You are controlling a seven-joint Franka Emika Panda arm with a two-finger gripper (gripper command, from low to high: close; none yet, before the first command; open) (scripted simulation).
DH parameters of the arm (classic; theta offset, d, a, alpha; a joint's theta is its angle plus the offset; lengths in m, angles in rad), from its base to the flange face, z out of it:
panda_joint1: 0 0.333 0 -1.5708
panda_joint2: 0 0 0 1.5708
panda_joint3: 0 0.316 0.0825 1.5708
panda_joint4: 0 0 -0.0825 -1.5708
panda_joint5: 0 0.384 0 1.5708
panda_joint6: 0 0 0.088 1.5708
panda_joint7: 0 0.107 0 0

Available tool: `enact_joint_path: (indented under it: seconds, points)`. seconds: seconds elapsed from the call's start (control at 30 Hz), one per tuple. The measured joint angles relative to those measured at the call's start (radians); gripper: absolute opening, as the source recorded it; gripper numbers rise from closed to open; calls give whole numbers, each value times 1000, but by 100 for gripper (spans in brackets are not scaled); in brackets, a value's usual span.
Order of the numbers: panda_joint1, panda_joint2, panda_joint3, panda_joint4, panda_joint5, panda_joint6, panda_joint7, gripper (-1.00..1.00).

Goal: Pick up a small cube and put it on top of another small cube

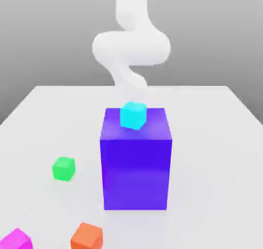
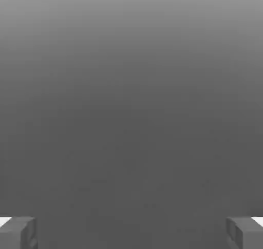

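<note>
The magenta cube (image 1: 15,240) sits at lower left on the table (image 1: 215,140), beside an orange cube (image 1: 86,236); the hand (image 2: 131,232) gapes wide, empty.

The white arm (image 1: 131,45) rose in a curling S-bend — upper links stacked above one another. In the hand view the gripper (image 2: 131,232) stood wide open, fingers (image 2: 18,232) far apart — nothing between them.
</note>
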Motion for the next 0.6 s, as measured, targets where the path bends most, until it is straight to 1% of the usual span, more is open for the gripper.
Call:
enact_joint_path:
  seconds: [0.3,0.6]
  points:
    - [-46,332,-74,35,26,80,19,0]
    - [-103,659,-146,70,78,157,19,0]
